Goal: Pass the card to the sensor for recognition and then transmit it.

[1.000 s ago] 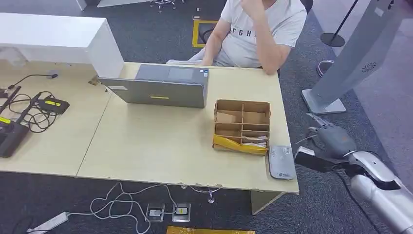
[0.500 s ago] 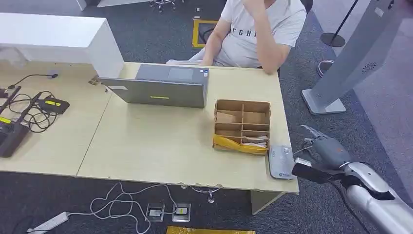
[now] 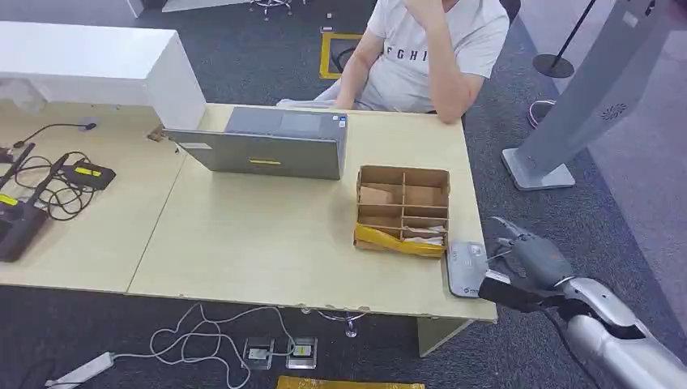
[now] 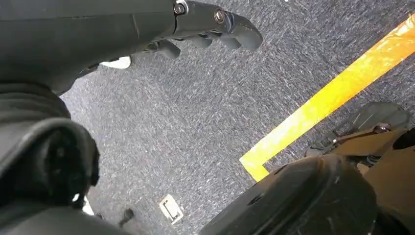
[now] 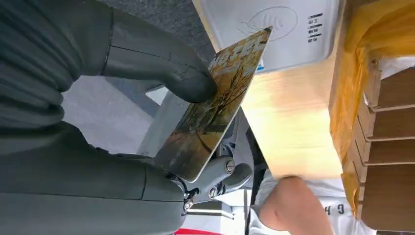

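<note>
My right hand (image 3: 528, 258) (image 5: 147, 83) hovers just off the table's right front corner, beside the grey card sensor (image 3: 467, 268) (image 5: 274, 29). It pinches a card (image 5: 215, 98) printed with an orange-brown picture between the thumb and fingers. The card's tip reaches over the sensor's edge in the right wrist view; whether they touch I cannot tell. My left hand (image 4: 205, 29) hangs over the carpet with its fingers curled and nothing in them.
A cardboard divider box (image 3: 403, 209) with yellow tape stands just left of the sensor. A grey laptop (image 3: 263, 146) sits behind it, and a seated person (image 3: 429, 49) is at the far edge. Cables and devices (image 3: 49, 186) lie at the table's left. A grey kiosk (image 3: 583, 97) stands right.
My right hand has moved left and slightly down with the card, from beside the table's right edge to right next to the sensor. Nothing else has moved.
</note>
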Controlling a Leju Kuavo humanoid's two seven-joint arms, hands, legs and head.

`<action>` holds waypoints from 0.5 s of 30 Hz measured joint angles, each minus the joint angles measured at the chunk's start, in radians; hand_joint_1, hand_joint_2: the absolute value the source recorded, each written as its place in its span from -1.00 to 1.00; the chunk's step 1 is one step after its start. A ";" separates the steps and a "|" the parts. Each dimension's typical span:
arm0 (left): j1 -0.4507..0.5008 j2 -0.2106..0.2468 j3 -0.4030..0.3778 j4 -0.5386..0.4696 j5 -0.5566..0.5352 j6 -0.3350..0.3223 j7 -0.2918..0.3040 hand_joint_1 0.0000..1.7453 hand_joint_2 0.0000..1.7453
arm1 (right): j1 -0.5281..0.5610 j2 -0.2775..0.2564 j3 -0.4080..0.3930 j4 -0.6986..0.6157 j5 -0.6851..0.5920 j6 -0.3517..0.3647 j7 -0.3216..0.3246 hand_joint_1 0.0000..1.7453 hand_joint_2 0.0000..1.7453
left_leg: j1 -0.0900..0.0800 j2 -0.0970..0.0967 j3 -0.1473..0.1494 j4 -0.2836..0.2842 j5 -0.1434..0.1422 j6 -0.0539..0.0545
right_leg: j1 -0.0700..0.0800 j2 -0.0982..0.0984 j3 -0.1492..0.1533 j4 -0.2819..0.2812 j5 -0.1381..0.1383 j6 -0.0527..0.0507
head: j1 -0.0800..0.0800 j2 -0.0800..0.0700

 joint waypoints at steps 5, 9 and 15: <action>-0.004 0.000 0.000 0.000 -0.001 0.001 0.000 -1.00 -1.00 | 0.001 0.011 0.009 0.008 -0.018 0.000 -0.011 1.00 1.00 | 0.000 0.000 0.000 0.000 0.000 0.000 | 0.000 0.000 0.000 0.000 0.000 0.000 | 0.000 0.000; -0.007 0.000 0.000 0.000 -0.011 0.000 0.000 -1.00 -1.00 | 0.002 0.025 0.014 0.016 -0.047 0.003 -0.011 1.00 1.00 | 0.000 0.000 0.000 0.000 0.000 0.000 | 0.000 0.000 0.000 0.000 0.000 0.000 | 0.000 0.000; -0.011 0.000 0.000 0.000 -0.037 -0.006 0.005 -1.00 -1.00 | 0.022 0.033 0.014 0.022 -0.067 -0.001 0.002 1.00 1.00 | 0.000 0.000 0.000 0.000 0.000 0.000 | 0.000 0.000 0.000 0.000 0.000 0.000 | 0.000 0.000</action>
